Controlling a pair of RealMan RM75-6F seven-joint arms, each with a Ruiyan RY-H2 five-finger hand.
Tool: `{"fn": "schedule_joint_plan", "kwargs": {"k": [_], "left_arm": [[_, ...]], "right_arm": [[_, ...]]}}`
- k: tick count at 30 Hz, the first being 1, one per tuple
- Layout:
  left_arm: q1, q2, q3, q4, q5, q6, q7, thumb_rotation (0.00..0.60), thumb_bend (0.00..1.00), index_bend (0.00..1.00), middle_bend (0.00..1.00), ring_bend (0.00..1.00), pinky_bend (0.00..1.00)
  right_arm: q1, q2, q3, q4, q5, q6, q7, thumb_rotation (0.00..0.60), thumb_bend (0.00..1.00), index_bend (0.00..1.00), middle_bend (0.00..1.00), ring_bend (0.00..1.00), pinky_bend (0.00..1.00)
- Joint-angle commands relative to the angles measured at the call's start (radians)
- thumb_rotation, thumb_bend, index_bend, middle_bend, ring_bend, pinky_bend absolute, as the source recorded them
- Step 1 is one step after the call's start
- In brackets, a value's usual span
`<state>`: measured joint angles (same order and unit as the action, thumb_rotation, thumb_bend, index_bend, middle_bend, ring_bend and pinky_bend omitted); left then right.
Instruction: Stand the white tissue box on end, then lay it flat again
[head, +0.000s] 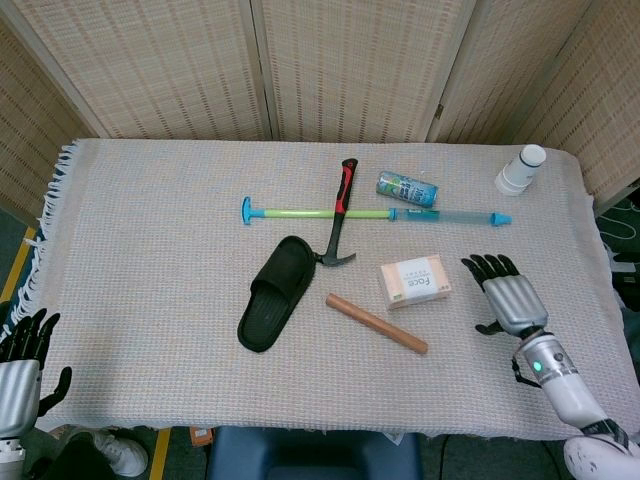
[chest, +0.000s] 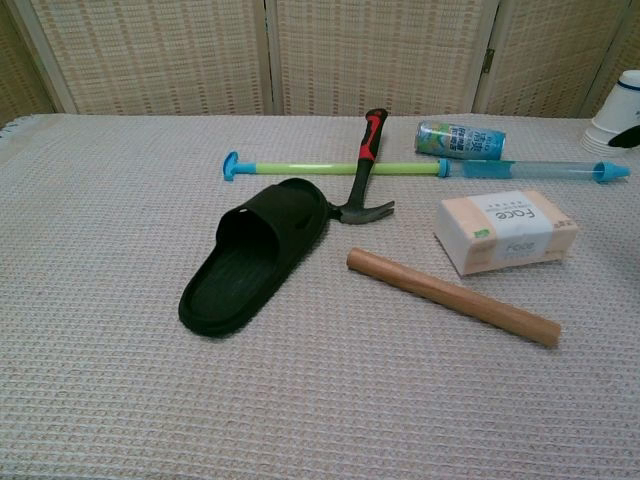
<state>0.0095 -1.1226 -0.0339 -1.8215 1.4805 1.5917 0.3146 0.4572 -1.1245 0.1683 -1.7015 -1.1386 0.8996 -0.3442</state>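
The white tissue box (head: 414, 281) (chest: 506, 230) lies flat on the cloth, right of centre, its printed top face up. My right hand (head: 509, 294) hovers over the table just right of the box, fingers spread, palm down, apart from it and holding nothing. In the chest view only a dark fingertip (chest: 626, 139) shows at the right edge. My left hand (head: 22, 360) hangs off the table's near left corner with its fingers spread and nothing in them.
A wooden dowel (head: 376, 323) lies just in front of the box. A black slipper (head: 274, 292), a hammer (head: 340, 212), a green and blue rod (head: 372, 213), a can (head: 406, 187) and stacked paper cups (head: 521, 169) lie further back.
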Motion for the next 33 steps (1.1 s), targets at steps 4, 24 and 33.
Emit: {"fn": "schedule_joint_plan", "kwargs": {"k": [4,24,33], "left_arm": [[0.004,0.015,-0.006,-0.004,-0.007,0.005,-0.027,0.6,0.4,0.07,0.0,0.0,0.17],[0.014,0.037,-0.012,-0.011,0.0,0.023,-0.068,0.6,0.4,0.07,0.0,0.0,0.17],[0.014,0.037,-0.013,-0.009,-0.002,0.022,-0.067,0.6,0.4,0.07,0.0,0.0,0.17]], "right_arm": [[0.241,-0.174,0.037,0.123,0.27,-0.152,-0.217,0.6,0.03,0.0,0.03,0.0,0.0],[0.407,-0.278,-0.045,0.161,0.51,-0.098,-0.303,0.6,0.03,0.15,0.15,0.01,0.0],[0.435,-0.301,-0.077,0.182,0.547,-0.068,-0.317,0.6,0.03,0.26,0.28,0.09,0.0]]}}
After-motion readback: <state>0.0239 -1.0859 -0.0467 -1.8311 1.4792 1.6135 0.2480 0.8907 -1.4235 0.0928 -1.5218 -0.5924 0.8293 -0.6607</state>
